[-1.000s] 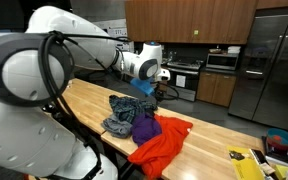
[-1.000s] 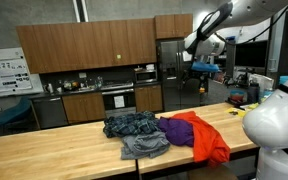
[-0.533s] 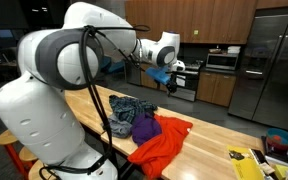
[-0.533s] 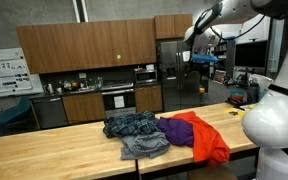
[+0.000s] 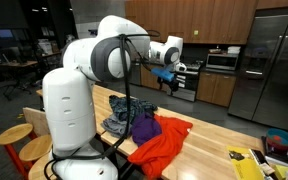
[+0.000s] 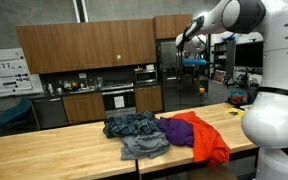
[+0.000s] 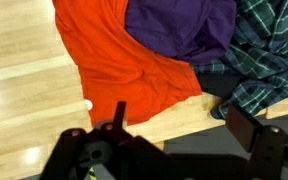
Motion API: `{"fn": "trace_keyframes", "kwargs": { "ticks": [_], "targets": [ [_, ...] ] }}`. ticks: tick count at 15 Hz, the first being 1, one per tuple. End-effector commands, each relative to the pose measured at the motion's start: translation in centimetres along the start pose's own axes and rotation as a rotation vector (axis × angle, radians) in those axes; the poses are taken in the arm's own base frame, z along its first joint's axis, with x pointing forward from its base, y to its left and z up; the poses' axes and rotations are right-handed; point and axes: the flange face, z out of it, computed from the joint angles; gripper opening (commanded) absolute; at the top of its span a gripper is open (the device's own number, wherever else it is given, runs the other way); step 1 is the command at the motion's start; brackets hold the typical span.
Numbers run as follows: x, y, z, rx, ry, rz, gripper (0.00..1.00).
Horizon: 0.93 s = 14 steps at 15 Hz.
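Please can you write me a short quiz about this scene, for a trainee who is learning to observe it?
1. True or false: the gripper holds the orange cloth.
2. Which thing lies between the orange cloth and the plaid shirt? A purple cloth; B white towel; C yellow sock.
3. Fill in: the clothes lie on a wooden ____.
Key: 1 false, the gripper is open and high above the clothes; 2 A; 3 table.
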Motion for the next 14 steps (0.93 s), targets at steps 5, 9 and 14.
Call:
{"fn": "trace_keyframes", "kwargs": {
  "ticks": [5,9,14],
  "targets": [
    [2.3,-0.1,8.8,-0.053,-0.090,-0.020,1.00],
    [1.6,0.4,13.9,-0.080,-0.124,-0.017,1.00],
    [1.2,1.7,17.9,-0.072,-0.055,0.053,1.00]
  ]
}}
